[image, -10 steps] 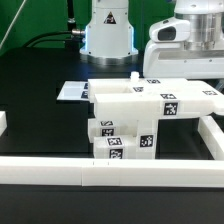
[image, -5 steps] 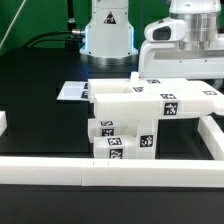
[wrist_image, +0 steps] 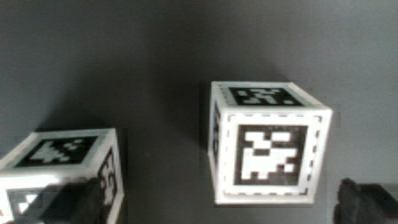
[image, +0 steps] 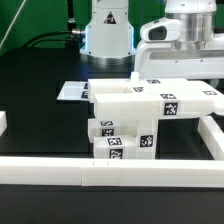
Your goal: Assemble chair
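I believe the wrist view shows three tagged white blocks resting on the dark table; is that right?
Not quite: the wrist view shows two tagged white blocks, not three. One block is fully in view, and the other block is cut off by the picture's edge. They stand apart, both on the dark table.

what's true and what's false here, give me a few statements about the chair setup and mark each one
1. The gripper is clamped on a chair part. False: its jaws stand open with nothing between them.
2. The chair parts carry black-and-white square tags. True.
3. The marker board is stacked on top of the chair parts. False: it lies flat on the table, toward the exterior view's left of them.
4. The wrist view shows an upright block and a second block, both tagged and apart from each other. True.
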Robot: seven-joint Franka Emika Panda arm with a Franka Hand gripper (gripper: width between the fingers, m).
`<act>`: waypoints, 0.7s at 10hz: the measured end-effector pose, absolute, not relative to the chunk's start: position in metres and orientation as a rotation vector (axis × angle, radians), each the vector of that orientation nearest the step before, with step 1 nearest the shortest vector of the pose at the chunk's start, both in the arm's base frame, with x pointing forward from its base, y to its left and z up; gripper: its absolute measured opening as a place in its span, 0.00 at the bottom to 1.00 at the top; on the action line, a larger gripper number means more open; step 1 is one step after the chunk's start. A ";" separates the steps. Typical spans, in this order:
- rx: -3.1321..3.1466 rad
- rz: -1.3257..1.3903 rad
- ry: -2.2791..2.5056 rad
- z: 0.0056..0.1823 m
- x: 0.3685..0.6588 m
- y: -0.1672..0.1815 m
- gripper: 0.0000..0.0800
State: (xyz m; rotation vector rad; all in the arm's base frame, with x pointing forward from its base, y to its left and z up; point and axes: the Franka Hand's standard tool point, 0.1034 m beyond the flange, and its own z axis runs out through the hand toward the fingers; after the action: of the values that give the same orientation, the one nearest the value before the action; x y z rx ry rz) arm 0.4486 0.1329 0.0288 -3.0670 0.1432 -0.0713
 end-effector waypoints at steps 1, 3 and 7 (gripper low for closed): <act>-3.066 -0.070 0.143 0.029 0.448 0.134 0.81; -3.061 -0.077 0.127 0.036 0.445 0.143 0.81; -3.055 -0.072 0.127 0.042 0.445 0.149 0.81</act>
State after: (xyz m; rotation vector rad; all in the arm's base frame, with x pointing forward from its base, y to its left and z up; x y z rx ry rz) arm 0.4445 0.1493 0.0418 -3.0554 0.1266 -0.0720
